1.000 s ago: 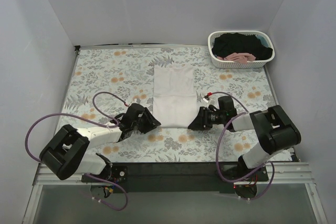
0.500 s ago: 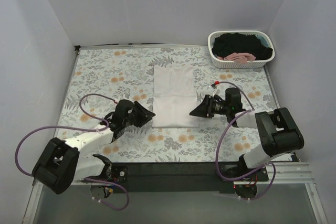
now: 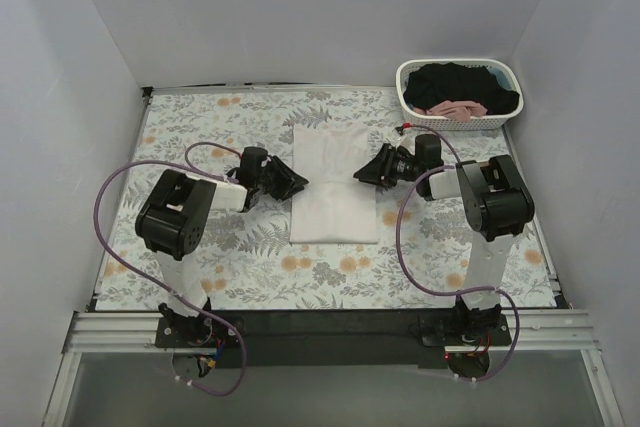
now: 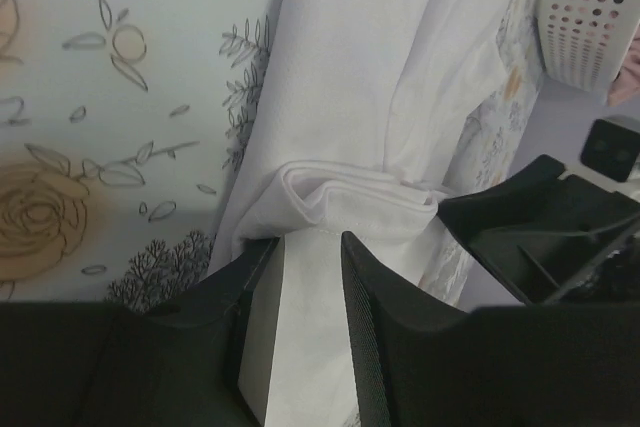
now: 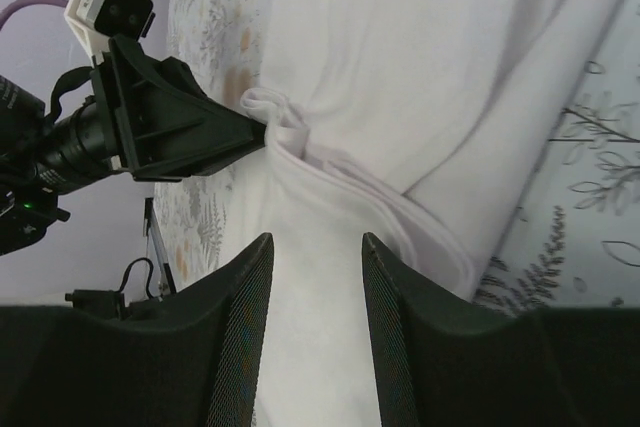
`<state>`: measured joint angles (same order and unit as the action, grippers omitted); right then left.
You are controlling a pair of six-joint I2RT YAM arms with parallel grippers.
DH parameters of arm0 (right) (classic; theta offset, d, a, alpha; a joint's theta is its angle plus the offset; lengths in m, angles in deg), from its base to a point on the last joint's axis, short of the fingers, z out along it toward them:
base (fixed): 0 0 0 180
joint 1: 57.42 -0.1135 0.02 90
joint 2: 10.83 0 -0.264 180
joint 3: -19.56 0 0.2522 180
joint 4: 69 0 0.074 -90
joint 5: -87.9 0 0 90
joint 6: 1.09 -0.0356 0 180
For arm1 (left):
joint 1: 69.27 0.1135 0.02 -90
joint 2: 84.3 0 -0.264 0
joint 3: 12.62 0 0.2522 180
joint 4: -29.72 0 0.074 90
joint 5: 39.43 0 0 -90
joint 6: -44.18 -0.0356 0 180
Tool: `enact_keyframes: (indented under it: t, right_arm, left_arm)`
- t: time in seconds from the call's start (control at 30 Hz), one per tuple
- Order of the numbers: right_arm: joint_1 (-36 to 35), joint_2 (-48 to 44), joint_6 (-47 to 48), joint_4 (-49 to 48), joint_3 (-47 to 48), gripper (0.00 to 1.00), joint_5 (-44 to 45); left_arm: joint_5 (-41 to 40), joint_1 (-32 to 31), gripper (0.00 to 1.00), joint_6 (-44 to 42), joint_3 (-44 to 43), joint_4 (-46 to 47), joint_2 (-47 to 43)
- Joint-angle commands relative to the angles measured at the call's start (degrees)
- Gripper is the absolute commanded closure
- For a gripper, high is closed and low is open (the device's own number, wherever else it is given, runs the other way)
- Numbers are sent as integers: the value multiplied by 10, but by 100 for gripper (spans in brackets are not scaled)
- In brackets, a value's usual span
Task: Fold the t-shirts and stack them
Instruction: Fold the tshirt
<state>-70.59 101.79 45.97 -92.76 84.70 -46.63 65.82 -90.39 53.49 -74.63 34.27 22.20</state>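
- One shirt (image 3: 334, 192) is lying central on the worktop (image 3: 200, 132), long axis pointing away from me.
- My left gripper (image 3: 302, 185) is touching a raised fold at its left edge.
- My right gripper (image 3: 358, 175), narrowly parted, is meeting the right edge; grip unclear.

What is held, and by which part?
Nothing for certain: the left gripper only touches the white t-shirt's bunched left edge, mid-length; whether the right gripper grips cannot be told.

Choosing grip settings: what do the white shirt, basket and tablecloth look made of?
Shirt: soft matte cloth, likely cotton knit; it creases and bunches into folds.
Basket: probably rigid white plastic; its walls are perforated.
Tablecloth: thin printed fabric or vinyl, unclear which; it lies flat and has a floral pattern.
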Motion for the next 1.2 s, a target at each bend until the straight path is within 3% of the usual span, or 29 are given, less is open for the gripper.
enact_keyframes:
  t: [0.0,0.17,0.43,0.57,0.63,0.67,0.7,0.83,0.97,1.17]
  right_arm:
    - [24,37,-8,-22,18,53,13]
    - [44,66,-10,-26,-1,54,0]
    - [47,-67,-3,-13,-72,54,-11]
    - [32,-176,68,129,-110,53,35]
    - [16,-212,120,228,-103,53,117]
    - [5,-245,168,329,-98,53,152]
    - [-17,-260,181,373,-95,52,231]
    - [-77,-328,214,533,-87,50,385]
    - [-129,-357,216,586,-80,47,434]
    - [-206,-326,200,607,-50,45,459]
  left_arm:
    - [24,28,71,4,-19,38,32]
    - [56,53,72,30,14,68,37]
    - [30,52,68,-22,46,-35,-145]
    - [-6,39,63,-81,40,-169,-233]
    - [-35,27,58,-127,41,-219,-268]
    - [-67,11,57,-141,45,-241,-297]
    - [-79,6,55,-152,47,-278,-312]
    - [-152,-40,38,-196,59,-363,-373]
    - [-224,-97,32,-203,52,-433,-399]
    - [-237,-112,34,-196,52,-476,-392]
